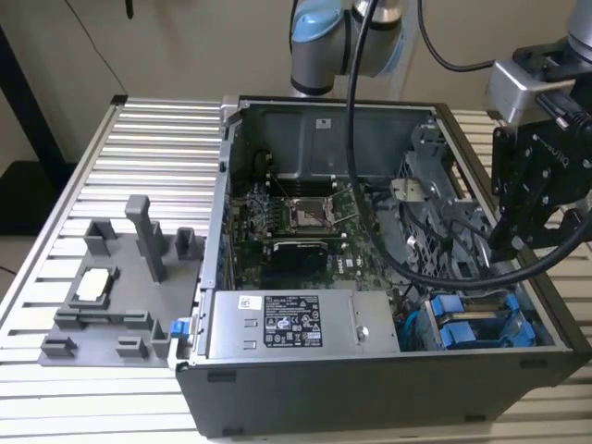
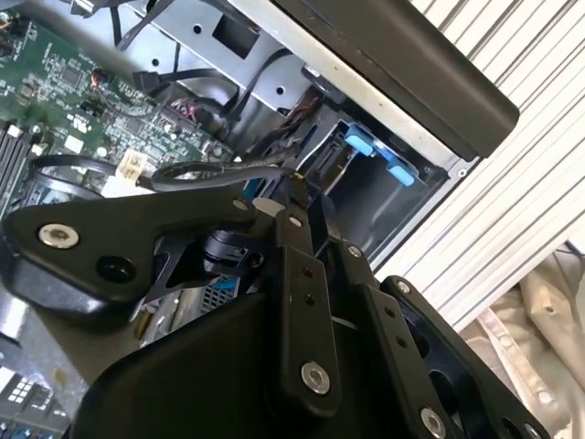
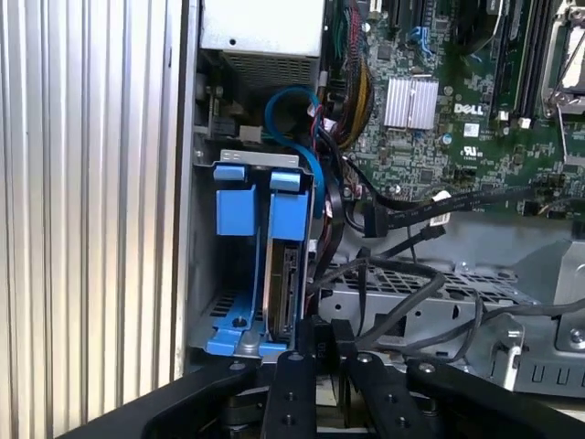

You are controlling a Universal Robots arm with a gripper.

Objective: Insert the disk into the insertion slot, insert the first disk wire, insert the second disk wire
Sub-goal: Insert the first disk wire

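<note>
Disk [image 3: 285,283] seated on edge in the insertion slot [image 3: 203,265]: likely rigid, dense and shock-sensitive, best held by its blue frame; gripper [image 3: 324,327] nearby, jaws drawn together

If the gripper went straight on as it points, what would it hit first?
Probably the disk in its blue carrier, just ahead of the gripper in the first wrist view, though depth is unclear.

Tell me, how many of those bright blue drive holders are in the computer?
2. The outer blue carrier sits against the case wall; the inner blue carrier stands right beside it, both in the drive cage. Others may be hidden.
</note>
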